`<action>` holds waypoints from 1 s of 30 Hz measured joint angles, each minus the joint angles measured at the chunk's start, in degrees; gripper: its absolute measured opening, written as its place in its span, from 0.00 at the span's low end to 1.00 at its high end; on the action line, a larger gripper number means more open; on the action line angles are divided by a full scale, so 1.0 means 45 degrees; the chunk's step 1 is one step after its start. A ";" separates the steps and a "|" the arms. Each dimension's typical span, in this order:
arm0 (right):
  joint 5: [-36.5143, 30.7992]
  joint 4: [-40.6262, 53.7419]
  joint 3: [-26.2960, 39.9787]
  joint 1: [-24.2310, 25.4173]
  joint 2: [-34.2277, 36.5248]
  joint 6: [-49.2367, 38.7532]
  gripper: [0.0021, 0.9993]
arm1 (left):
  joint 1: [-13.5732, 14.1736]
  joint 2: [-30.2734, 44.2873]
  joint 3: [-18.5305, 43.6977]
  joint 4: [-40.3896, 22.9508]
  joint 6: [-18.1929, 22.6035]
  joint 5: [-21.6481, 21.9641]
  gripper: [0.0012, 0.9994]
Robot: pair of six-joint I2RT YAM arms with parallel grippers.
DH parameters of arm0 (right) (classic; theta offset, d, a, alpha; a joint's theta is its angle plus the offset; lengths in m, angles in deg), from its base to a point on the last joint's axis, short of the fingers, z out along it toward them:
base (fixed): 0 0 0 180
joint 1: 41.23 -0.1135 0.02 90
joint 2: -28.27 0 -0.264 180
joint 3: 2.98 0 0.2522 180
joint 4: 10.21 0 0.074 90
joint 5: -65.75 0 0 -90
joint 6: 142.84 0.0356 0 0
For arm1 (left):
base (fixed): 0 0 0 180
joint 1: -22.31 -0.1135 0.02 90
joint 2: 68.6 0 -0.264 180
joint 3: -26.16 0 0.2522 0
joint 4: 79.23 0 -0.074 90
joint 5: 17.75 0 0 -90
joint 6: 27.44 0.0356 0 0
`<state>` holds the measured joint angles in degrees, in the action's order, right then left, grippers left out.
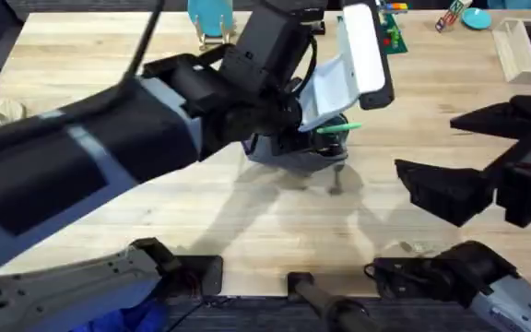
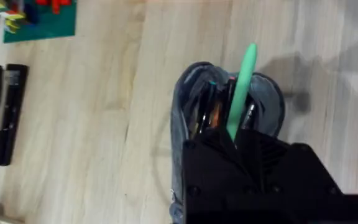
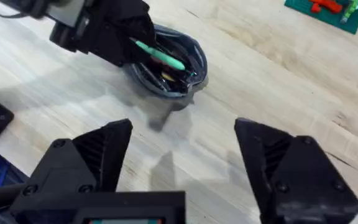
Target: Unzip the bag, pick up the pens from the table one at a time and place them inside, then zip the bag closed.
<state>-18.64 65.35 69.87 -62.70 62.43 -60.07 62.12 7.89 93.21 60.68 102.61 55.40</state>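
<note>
The left gripper (image 3: 129, 43) clenched the green pen (image 2: 242, 87) over the open bag (image 2: 191, 99) — to drop it in; the right gripper (image 3: 182, 155) waited near, released.

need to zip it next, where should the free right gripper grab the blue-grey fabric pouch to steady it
Judging from the wrist views, grip the blue-grey fabric pouch by its outer fabric wall on the right arm's side, coming in low. The left gripper holds the light green pen in the open mouth, so the top is blocked. The right gripper is open.
</note>
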 joint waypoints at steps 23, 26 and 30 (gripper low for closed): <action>0.0000 0.0005 0.0000 0.0003 -0.0002 0.0192 1.00 | -0.0657 0.0741 0.0029 -0.0867 0.0685 0.1048 0.04; 0.0000 0.0005 0.0000 0.0000 -0.0002 0.0196 1.00 | -0.0665 0.0741 0.0029 -0.0867 0.0771 0.1211 0.23; 0.0000 0.0005 0.0000 0.0000 0.0003 0.0192 1.00 | -0.0670 0.0736 0.0029 -0.0863 0.0782 0.1372 0.98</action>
<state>-18.64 65.37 69.87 -62.70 62.44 -59.21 59.10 11.21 93.35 56.79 106.13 61.57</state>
